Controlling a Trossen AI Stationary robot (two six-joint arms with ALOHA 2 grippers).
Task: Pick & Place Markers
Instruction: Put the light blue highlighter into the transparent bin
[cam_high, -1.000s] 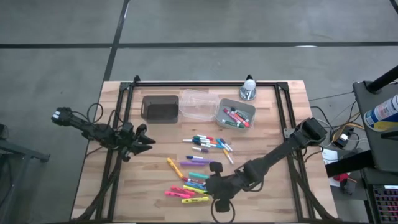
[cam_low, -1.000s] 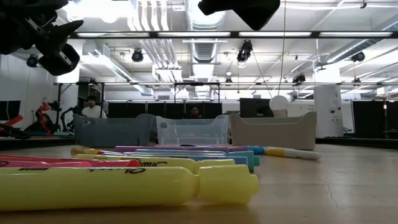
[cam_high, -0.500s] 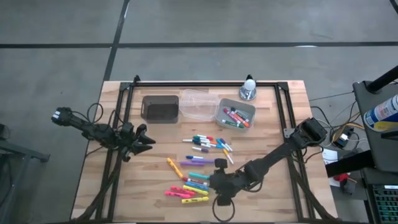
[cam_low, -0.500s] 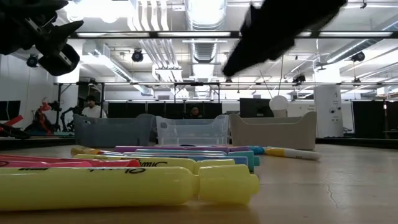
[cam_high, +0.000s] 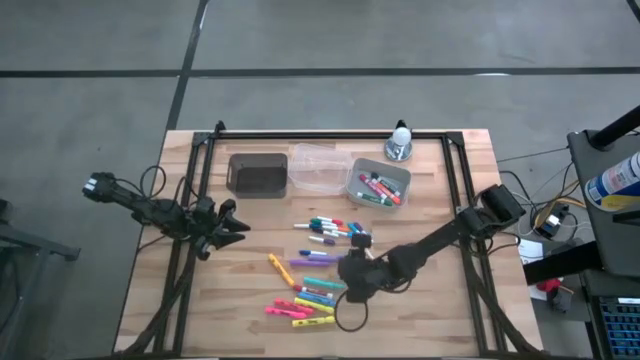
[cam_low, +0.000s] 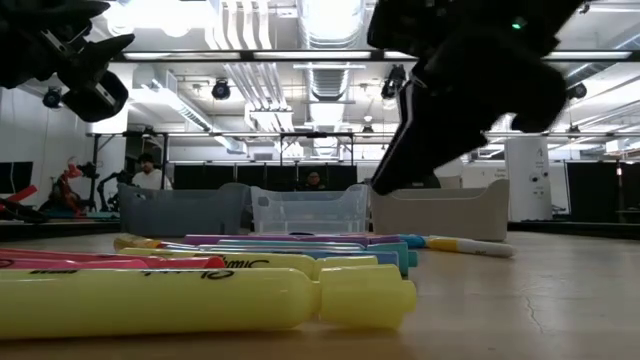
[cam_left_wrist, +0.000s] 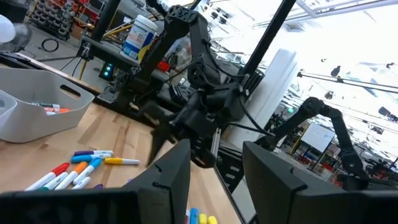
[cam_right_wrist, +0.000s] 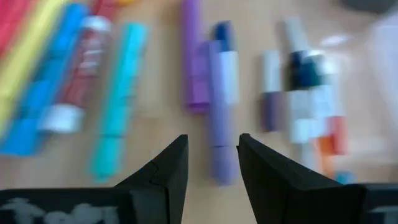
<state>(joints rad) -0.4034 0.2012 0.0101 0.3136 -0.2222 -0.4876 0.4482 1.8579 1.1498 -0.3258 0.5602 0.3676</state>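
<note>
Right wrist view is blurred; pens under the right gripper (cam_right_wrist: 210, 163) read only as colour bars, a purple one (cam_right_wrist: 219, 149) running between the fingers (cam_right_wrist: 166, 169), which stand apart with nothing clamped. In the low view this gripper (cam_low: 400, 170) shows as a dark shape whose tips are hard to make out, hanging above the pens. Left gripper (cam_high: 240, 226) waits over the left side of the bench (cam_high: 440, 310), well apart from the pens; its fingers (cam_left_wrist: 168, 174) are spread, holding nothing.

Three bins sit in a row at the far side of the bench: dark bin (cam_high: 258, 175), contents not discernible; clear bin (cam_high: 320, 167), nothing seen inside; grey bin (cam_high: 376, 185) with several markers inside, red and green caps visible. From the left wrist view a few pens, dark and orange-tipped, show over the grey bin's wall (cam_left_wrist: 25, 106).

Loose markers (cam_high: 315, 275) lie mid-bench in two clusters: white-bodied ones (cam_high: 335, 230) near the bins, neon yellow, pink and teal ones (cam_high: 300, 305) nearer the front edge, an orange one (cam_high: 279, 268) to their left. Exact count unclear.

Writing: a partly cut-off dark script on the yellow marker (cam_low: 260, 262) in the low view, not fully legible. A large yellow highlighter (cam_low: 200, 298) fills the foreground, cut off at the left.
</note>
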